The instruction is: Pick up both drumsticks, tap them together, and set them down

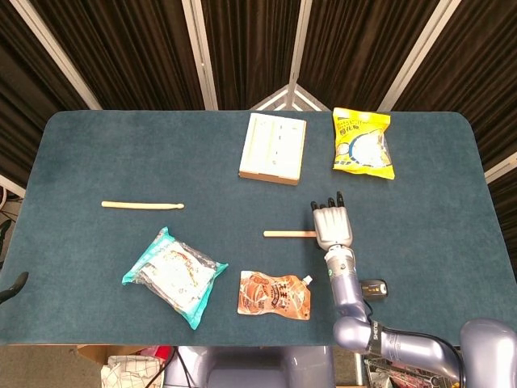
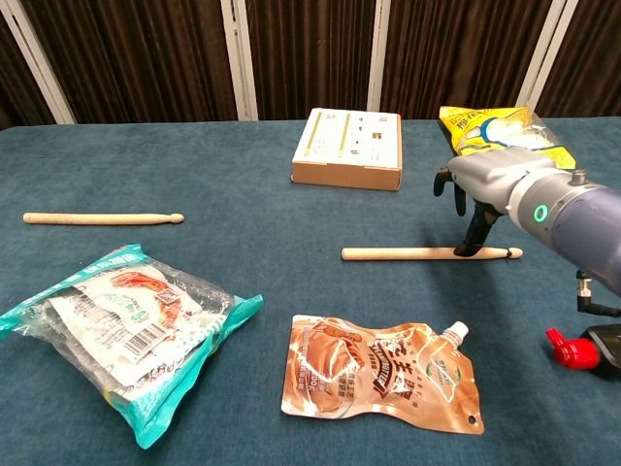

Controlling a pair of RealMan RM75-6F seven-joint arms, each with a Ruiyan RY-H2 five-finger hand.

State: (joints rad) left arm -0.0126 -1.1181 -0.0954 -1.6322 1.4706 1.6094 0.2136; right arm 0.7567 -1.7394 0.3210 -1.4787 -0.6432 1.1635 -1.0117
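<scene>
Two pale wooden drumsticks lie flat on the blue table. One drumstick (image 1: 142, 205) (image 2: 102, 218) rests at the left, with no hand near it. The other drumstick (image 1: 289, 234) (image 2: 417, 253) lies at centre right. My right hand (image 1: 331, 226) (image 2: 485, 186) hovers over this stick's tip end with fingers spread, and hides that end in the head view. In the chest view a dark finger (image 2: 475, 233) points down and reaches the stick near its tip, without gripping it. Only a dark sliver of my left hand (image 1: 11, 286) shows at the left edge of the head view.
A white box (image 1: 273, 148) (image 2: 347, 148) and a yellow bag (image 1: 363, 143) (image 2: 500, 126) lie at the back. A teal packet (image 1: 174, 276) (image 2: 121, 325), a brown spouted pouch (image 1: 275, 295) (image 2: 383, 374) and a red-capped black item (image 2: 580, 349) lie along the front.
</scene>
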